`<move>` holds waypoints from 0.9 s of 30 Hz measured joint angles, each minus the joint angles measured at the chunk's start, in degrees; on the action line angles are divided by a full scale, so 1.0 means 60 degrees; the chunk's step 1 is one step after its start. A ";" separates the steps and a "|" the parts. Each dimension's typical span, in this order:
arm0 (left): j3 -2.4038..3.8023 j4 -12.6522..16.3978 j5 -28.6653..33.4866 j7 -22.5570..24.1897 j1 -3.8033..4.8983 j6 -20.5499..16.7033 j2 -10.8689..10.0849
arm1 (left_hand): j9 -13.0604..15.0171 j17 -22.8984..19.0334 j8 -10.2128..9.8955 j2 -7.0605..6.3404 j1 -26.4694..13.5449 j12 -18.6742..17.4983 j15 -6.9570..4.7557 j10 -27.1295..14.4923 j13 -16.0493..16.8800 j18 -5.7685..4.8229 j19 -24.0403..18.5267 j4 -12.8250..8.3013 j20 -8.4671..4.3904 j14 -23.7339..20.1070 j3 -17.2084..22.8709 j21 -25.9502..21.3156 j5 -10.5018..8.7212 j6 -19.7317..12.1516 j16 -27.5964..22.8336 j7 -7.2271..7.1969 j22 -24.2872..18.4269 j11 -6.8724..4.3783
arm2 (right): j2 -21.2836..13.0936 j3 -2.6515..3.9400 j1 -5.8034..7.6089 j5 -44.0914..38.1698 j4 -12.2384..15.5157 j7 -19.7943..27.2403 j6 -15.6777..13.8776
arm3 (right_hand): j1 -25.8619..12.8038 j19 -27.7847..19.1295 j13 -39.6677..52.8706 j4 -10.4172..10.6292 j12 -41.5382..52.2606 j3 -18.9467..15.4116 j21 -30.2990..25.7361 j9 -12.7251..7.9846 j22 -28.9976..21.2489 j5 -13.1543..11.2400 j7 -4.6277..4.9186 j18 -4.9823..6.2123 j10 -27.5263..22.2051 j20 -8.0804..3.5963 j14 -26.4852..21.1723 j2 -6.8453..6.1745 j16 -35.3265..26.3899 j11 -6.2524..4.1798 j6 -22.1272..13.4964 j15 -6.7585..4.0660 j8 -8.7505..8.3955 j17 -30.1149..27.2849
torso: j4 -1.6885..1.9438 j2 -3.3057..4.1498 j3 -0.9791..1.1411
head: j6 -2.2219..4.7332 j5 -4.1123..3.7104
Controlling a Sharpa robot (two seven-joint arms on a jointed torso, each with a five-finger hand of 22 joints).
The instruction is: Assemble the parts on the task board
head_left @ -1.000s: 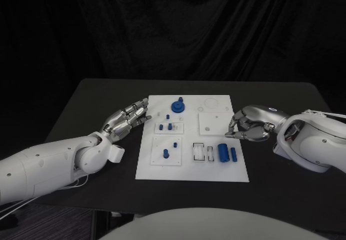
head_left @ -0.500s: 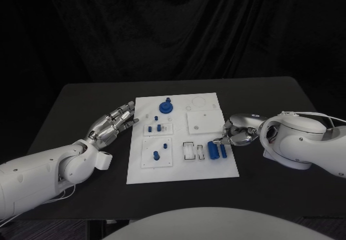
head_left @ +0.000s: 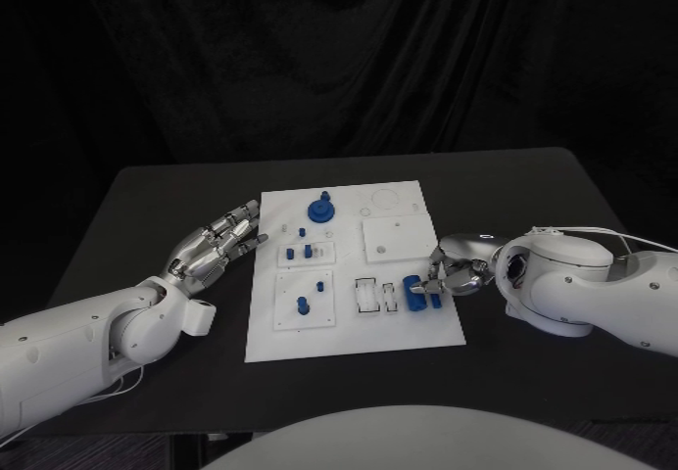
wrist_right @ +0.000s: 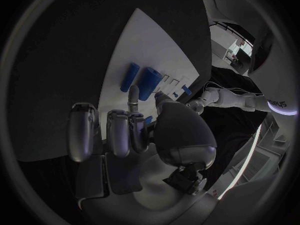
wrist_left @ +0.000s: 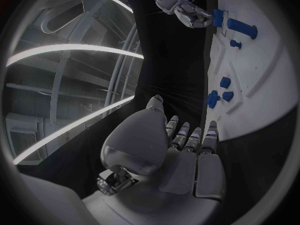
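Head view: task board (head_left: 410,328) sits mid-table, rigid flat plate, won't shift easily. Left hand (head_left: 215,249) off its left edge, fingers straight and apart, holding nothing. Right hand (head_left: 455,272) at the right edge, fingers curled by the two blue cylinders (head_left: 414,294); can't tell if it grips one. Cylinders look light, hard, slick: pinch mid-length. Slotted frames (head_left: 377,296) beside them look unfilled; small blue pegs (head_left: 294,254) stand in left-side sockets.

R hand (wrist_right: 134,135) fingers (wrist_right: 132,105) over board (wrist_right: 144,45), near two blue cylinders (wrist_right: 149,83).
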 measured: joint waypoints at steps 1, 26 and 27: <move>0.0000 -0.0001 -0.0001 0.0000 -0.0001 0.0001 0.0000 | 0.0000 0.0000 0.0000 0.0000 0.0000 0.0000 0.0000 0.0000 0.0000 0.0000 0.0000 0.0000 0.0000 0.0000 0.0000 0.0000 0.0000 0.0000 0.0000 0.0000 0.0000 0.0000 | 0.0027 0.0000 -0.0013 -0.0003 -0.0020 -0.0002 0.0000 | 0.0000 0.0000 0.0000 0.0000 0.0000 0.0000 0.0000 0.0008 0.0000 0.0000 0.0000 0.0001 0.0000 0.0000 0.0000 0.0000 0.0000 0.0000 0.0000 0.0000 0.0000 0.0000 | -0.0001 0.0004 0.0001 | 0.0000 0.0005; 0.0000 -0.0031 -0.0009 0.0000 -0.0017 0.0079 0.0000 | -0.0002 0.0000 0.0000 0.0030 0.0112 0.0000 0.0037 0.0000 0.0000 -0.0001 0.0000 -0.0056 0.0000 0.0037 0.0055 0.0000 0.0138 -0.0020 0.0000 -0.0019 -0.0017 0.0000 | 0.0553 0.0003 -0.0189 -0.0036 -0.0478 0.0077 -0.0028 | 0.0001 0.0000 -0.0003 -0.0052 -0.0001 0.0053 -0.0041 0.0027 0.0000 -0.0295 0.0050 0.0003 0.0000 0.0001 0.0000 -0.0001 -0.0001 0.0001 -0.0188 0.0001 -0.0186 -0.0001 | 0.0015 -0.0012 -0.0023 | 0.0000 0.0123; 0.0000 -0.0031 -0.0010 0.0000 -0.0017 0.0082 0.0000 | -0.0003 0.0000 0.0000 0.0035 0.0118 0.0000 0.0037 0.0000 0.0000 -0.0001 0.0000 -0.0055 0.0000 0.0037 0.0055 0.0000 0.0138 -0.0020 0.0000 -0.0019 -0.0017 0.0000 | 0.0589 0.0003 -0.0203 -0.0036 -0.0509 0.0082 -0.0028 | 0.0001 0.0000 -0.0003 -0.0052 -0.0001 0.0053 -0.0041 0.0027 0.0000 -0.0320 0.0050 0.0004 0.0000 0.0001 0.0000 -0.0001 -0.0001 0.0000 -0.0188 0.0001 -0.0186 -0.0002 | 0.0015 -0.0013 -0.0024 | 0.0000 0.0129</move>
